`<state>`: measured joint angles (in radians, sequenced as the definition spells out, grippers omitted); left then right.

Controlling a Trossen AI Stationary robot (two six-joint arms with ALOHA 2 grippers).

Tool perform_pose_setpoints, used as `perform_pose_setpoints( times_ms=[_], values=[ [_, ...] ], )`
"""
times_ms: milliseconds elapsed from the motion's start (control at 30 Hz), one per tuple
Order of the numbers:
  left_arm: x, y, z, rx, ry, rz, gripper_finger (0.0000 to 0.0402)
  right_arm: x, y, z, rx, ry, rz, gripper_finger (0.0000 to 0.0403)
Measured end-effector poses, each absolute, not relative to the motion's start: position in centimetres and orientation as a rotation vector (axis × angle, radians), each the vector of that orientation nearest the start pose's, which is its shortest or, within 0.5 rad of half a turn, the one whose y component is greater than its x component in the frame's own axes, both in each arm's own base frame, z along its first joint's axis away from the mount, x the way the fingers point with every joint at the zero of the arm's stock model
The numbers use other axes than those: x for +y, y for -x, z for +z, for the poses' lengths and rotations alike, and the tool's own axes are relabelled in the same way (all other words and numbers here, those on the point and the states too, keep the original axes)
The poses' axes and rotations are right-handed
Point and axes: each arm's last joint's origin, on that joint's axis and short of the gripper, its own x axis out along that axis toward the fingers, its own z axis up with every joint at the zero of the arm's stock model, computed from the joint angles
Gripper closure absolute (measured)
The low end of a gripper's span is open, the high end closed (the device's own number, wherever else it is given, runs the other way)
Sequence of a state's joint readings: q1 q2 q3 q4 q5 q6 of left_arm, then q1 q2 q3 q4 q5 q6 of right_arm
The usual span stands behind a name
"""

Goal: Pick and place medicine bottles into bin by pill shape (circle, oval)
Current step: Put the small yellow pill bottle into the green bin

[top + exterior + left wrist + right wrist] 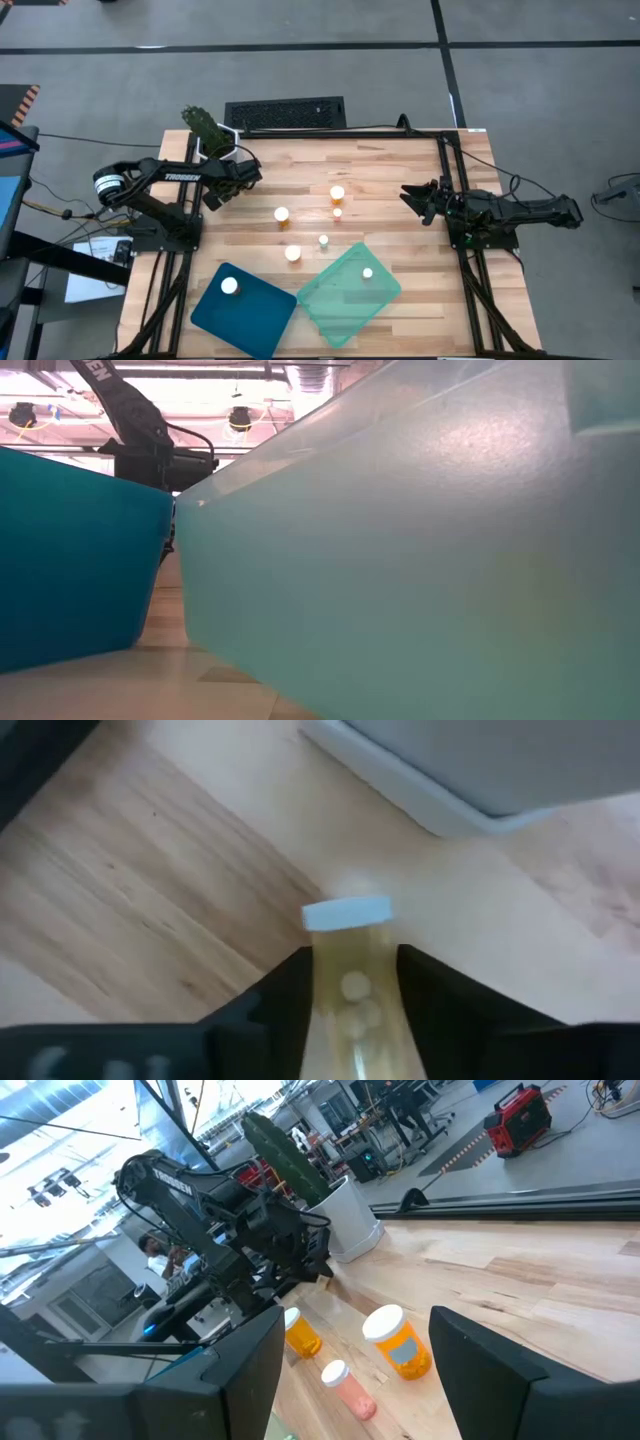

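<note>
Medicine bottles (323,241): five standing loose mid-desk (400,170), spaced apart except a small pink one close beside an amber one, with a sixth at the far left corner near the white plant pot (222,148). Looks like the pick step. Left gripper (238,180) is down at that corner, dark fingers (290,990) pressed against both sides of the gripped bottle (350,990), white cap poking out beyond the tips and pale pills visible through the amber wall. Judging by those pills, seemingly round, though hard to be sure. Calls next for a straight lift clear of the pot, then a carry across to whichever bin takes that shape; cannot tell which bin is which. Right gripper (425,200) waits at the desk's right edge, jaws wide apart and holding nothing. Dark blue bin (255,320) at the near edge holds one white-capped bottle (230,286); teal bin (340,305), touching it on the right, likewise holds one small bottle (367,272).
</note>
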<state>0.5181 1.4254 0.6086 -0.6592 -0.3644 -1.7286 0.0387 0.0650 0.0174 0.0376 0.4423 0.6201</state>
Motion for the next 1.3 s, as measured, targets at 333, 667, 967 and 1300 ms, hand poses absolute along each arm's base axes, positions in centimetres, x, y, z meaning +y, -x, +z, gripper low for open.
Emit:
perform_pose_setpoints(
  times_ms=[333, 667, 967, 1300],
  values=[
    [10.1, -18.2, 13.4, 0.569, 1.222, 1.667, 0.0326, -0.9, -9.8, 16.8, -0.116, -0.609, -0.394, 0.0143],
    [6.7, -22.0, 15.7, 0.401, 0.757, 1.491, 0.0297, -0.9, -9.8, 16.8, -0.115, -0.609, -0.393, 0.0143],
    [3.1, -22.5, 15.4, 0.032, 0.36, 1.459, 0.0295, -0.9, -9.8, 16.8, -0.115, -0.609, -0.393, 0.0143],
    [1.4, -19.7, 11.0, -0.007, 0.266, 1.422, 0.0294, -0.9, -9.9, 16.8, -0.114, -0.609, -0.394, 0.0143]
  ],
)
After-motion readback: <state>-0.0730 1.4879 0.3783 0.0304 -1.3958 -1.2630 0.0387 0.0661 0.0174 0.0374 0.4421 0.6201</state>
